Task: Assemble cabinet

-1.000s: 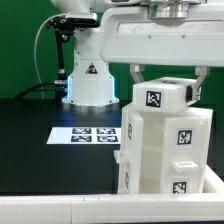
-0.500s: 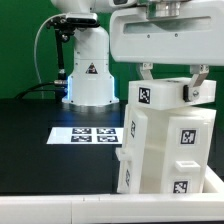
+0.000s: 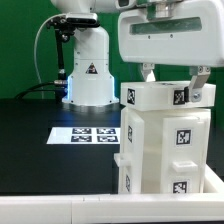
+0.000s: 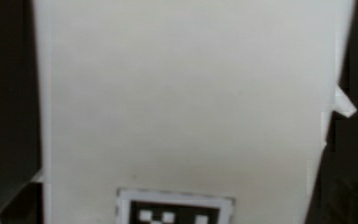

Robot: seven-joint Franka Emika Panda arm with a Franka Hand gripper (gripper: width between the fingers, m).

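Cabinet (image 3: pixel 165 140): white plastic, boxy, built of slabs and blocks; stands upright on the bench at the exterior view's right, close to the camera.
Top block (image 3: pixel 168 95): white, sits at the crown of the cabinet, slightly skewed against the body below; carries black-and-white square tags on its faces.
Tags on cabinet: several small squares on the front and side faces, down to the lower edge.
Pincer (image 3: pixel 172 80): hangs from above over the top block; one finger (image 3: pixel 148 72) at the front long side of the block, the other at the back long side, both touching it, clamped on the block.
Wrist view: filled by a plain white face of the top block, one tag at its edge; blurred.
Marker board (image 3: pixel 86 134): thin flat white sheet with four tags, lying on the bench just beside the cabinet, toward the exterior view's left.
Bench (image 3: pixel 40 150): black surface.
Arm base (image 3: pixel 88 70): white, behind the marker board.
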